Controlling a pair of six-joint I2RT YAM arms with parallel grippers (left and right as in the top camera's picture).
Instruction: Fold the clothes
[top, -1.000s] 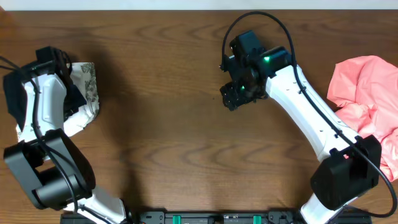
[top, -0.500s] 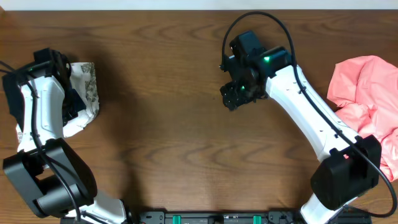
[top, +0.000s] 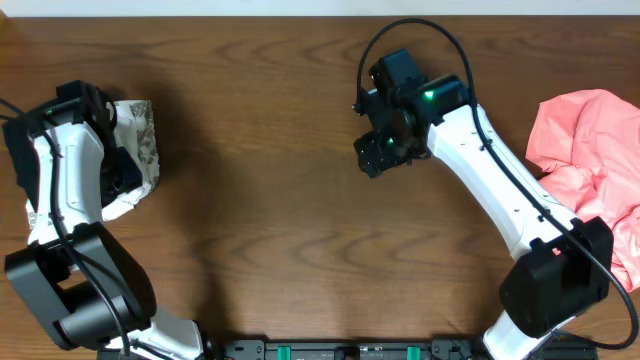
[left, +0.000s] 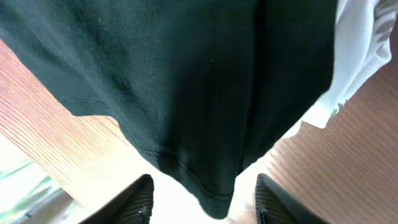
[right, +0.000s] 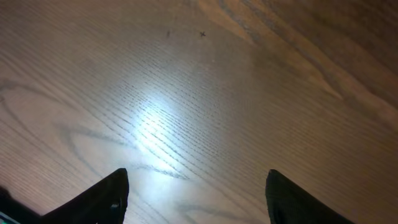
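Black shirt (left: 186, 81) fills left wrist view; pink garment (top: 590, 150) appears overhead.

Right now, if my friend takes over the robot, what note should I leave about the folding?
Left fingers: open, with the black T-shirt hem between them, at the left pile.
Right fingers: open, empty, above bare table.
The white-grey patterned shirt lies in the left pile, and the salmon-pink shirt lies crumpled at the right edge.
Done: I cannot tell how well the pile is folded.
Left: fold the pink one.
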